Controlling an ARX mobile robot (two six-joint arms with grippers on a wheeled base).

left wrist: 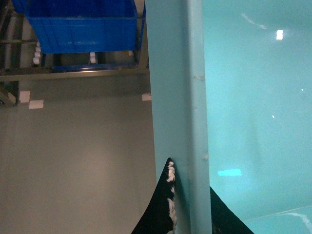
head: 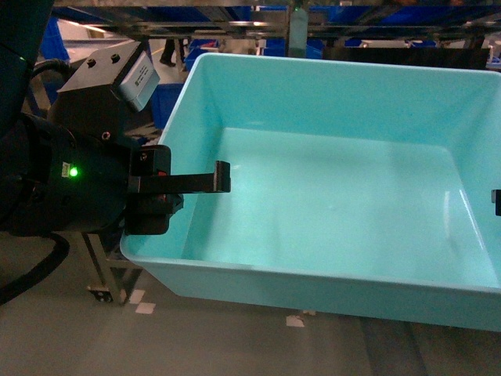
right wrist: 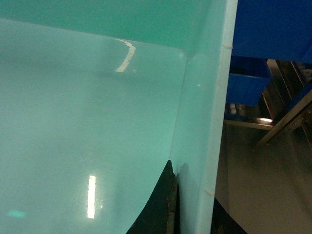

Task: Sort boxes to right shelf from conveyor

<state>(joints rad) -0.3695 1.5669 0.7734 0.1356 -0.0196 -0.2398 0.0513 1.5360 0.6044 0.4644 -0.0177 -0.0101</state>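
I have the light turquoise tote (head: pixel 337 196) up in front of the head camera, clear of the grey floor (head: pixel 78 337), tilted a little so its near rim sits low and its empty inside faces me. My left gripper (head: pixel 184 188) is clamped on the tote's left wall: one black finger (head: pixel 200 182) reaches over the rim to the inside, and the wrist body with its green light (head: pixel 73 171) sits just outside the wall. The left wrist view confirms it, with the turquoise wall (left wrist: pixel 180 122) running between two dark pads (left wrist: pixel 163 204), one on each face, and a bit of white wear showing on the outer pad. On the right, the head view shows only a small dark edge of the right gripper (head: pixel 496 201) at the far right rim, but the right wrist view shows the tote's right wall (right wrist: pixel 209 122) pinched between two dark pads (right wrist: pixel 161 209) in the same manner, so that gripper is closed on the tote as well. Beyond the tote I see dark blue bins (left wrist: pixel 83 24) sitting on a metal frame rack (left wrist: pixel 73 72), and a steel frame leg with a caster (head: pixel 106 282) stands on the floor under the tote's left corner.
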